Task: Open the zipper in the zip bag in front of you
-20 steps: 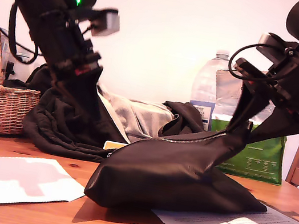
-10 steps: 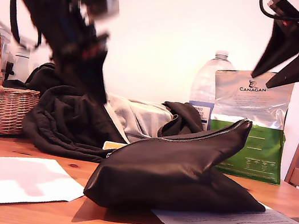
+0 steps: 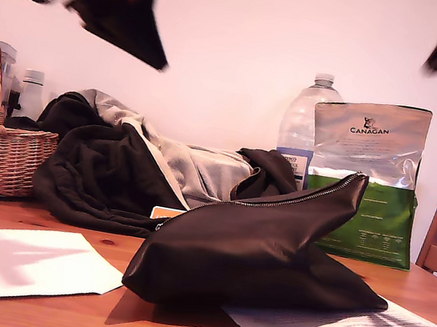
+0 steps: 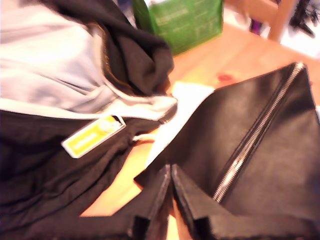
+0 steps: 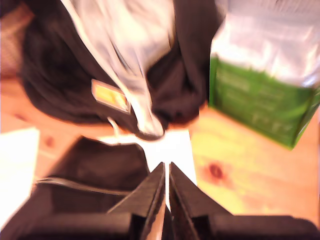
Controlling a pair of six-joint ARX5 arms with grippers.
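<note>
Both arms have lifted clear of the zip bag (image 3: pixel 258 251), which slumps on the tabletop (image 3: pixel 115 315) before the heap of clothing (image 3: pixel 115 171), zipper (image 3: pixel 297 196) running up its raised edge; my first claw (image 4: pixel 171 172) and my second claw (image 5: pixel 166 170) hang above it, jaws pressed together, holding nothing

The exterior view sits low at table (image 3: pixel 23 311) level, facing the zip bag (image 3: pixel 254 250) close. Both my wrist views, blurred, look down on it (image 4: pixel 260 145) (image 5: pixel 95 170), seemingly from above.
</note>
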